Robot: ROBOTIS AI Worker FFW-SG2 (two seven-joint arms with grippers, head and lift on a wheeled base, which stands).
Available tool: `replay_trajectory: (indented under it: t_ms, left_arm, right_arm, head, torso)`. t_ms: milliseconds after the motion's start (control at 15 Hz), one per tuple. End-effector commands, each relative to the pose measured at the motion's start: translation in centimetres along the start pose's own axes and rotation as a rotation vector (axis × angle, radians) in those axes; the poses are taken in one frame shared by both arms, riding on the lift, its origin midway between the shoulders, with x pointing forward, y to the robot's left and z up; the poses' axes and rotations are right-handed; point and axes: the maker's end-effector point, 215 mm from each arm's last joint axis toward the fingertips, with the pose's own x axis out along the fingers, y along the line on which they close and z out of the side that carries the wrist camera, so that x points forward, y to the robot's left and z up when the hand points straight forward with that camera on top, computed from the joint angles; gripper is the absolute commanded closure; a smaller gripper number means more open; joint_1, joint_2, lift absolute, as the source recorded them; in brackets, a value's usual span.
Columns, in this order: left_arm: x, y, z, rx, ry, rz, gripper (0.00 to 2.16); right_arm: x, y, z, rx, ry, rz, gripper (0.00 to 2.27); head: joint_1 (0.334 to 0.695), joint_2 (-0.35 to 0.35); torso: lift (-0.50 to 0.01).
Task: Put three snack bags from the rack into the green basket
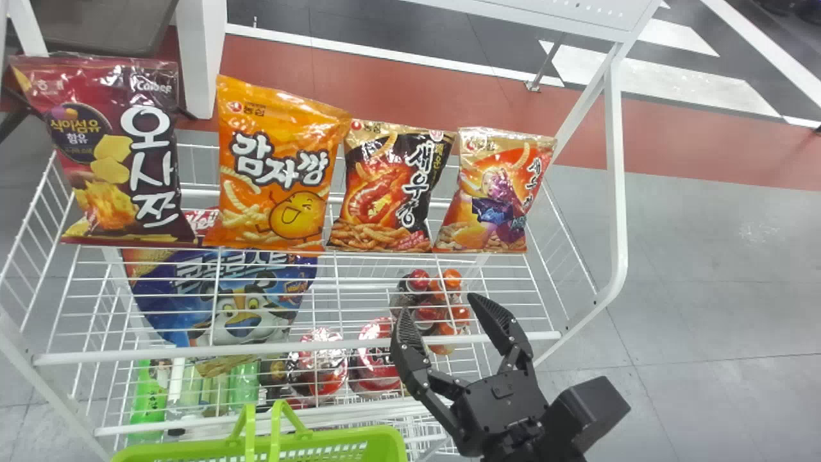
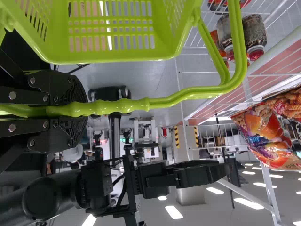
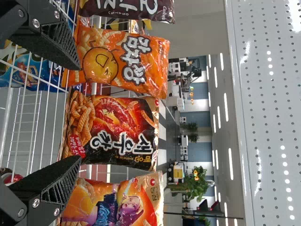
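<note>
Ribbed right fingers (image 1: pixel 408 346) spread, left fingers (image 2: pixel 70 86) pinching knobbly basket handle (image 2: pixel 127 105), glossy snack bags (image 1: pixel 276 173), wire rack (image 1: pixel 359 346)

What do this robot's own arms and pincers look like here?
The left pincer and right pincer are black, with ribbed pads and silvery screws. The right one's fingers taper; behind them sit a black, boxy housing and an angular black block.

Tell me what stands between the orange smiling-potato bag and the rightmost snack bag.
One black-and-red shrimp bag stands there; the head view and the right wrist view both show it.
</note>
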Motion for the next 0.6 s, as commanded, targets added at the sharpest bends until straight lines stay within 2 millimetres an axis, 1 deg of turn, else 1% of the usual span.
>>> replay_trajectory:
  t_ms: [0,533]
  left_arm:
    - [0.13,-0.11,-0.08,-0.002,0.001,-0.003,1.86]
    - [0.29,-0.35,-0.22,0.001,0.005,-0.009,1.86]
  right_arm:
    - [0.01,0.09,0.06,0.002,-0.001,0.001,0.15]
    - [-0.17,0.23,0.54,0.007,-0.011,0.003,0.15]
  head:
    - [0.695,-0.35]
    - [0.695,-0.35]
  torso:
    - [0.0]
    - [0.0]
